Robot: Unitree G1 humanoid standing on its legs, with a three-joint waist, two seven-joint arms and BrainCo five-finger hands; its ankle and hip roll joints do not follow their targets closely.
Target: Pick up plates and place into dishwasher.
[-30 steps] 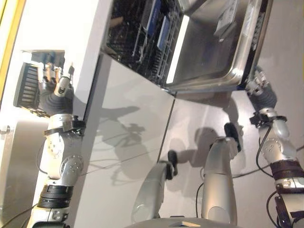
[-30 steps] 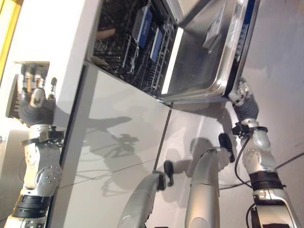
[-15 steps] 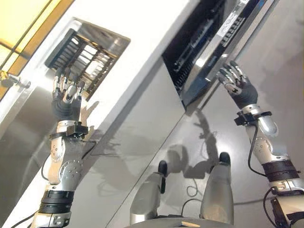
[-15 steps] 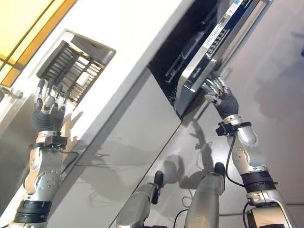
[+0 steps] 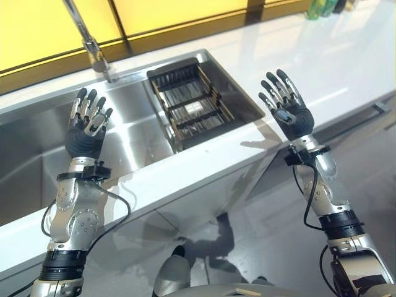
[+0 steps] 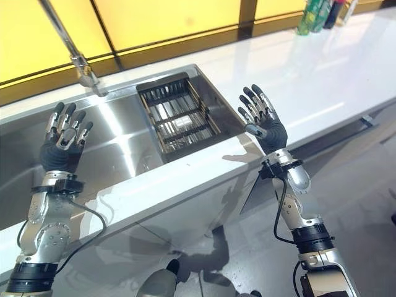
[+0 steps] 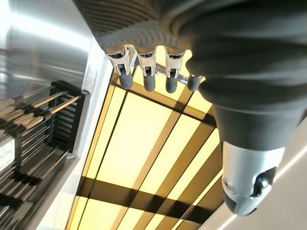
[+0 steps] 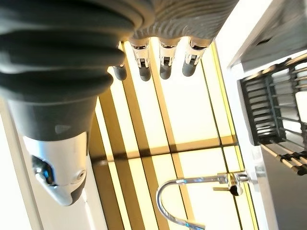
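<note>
White counter (image 5: 346, 68), steel sink (image 5: 133, 133) with rack (image 5: 189, 105) – left hand (image 5: 86, 127), right hand (image 5: 288, 108) raised, fingers spread, empty

The faucet (image 5: 93, 49) rises out of frame, its top cut off by the picture's upper edge. The sink (image 5: 37, 167) runs off the left edge. Bottles (image 6: 315, 15) at the far end of the counter (image 6: 322, 68) are cut off at the top and too small to identify.
</note>
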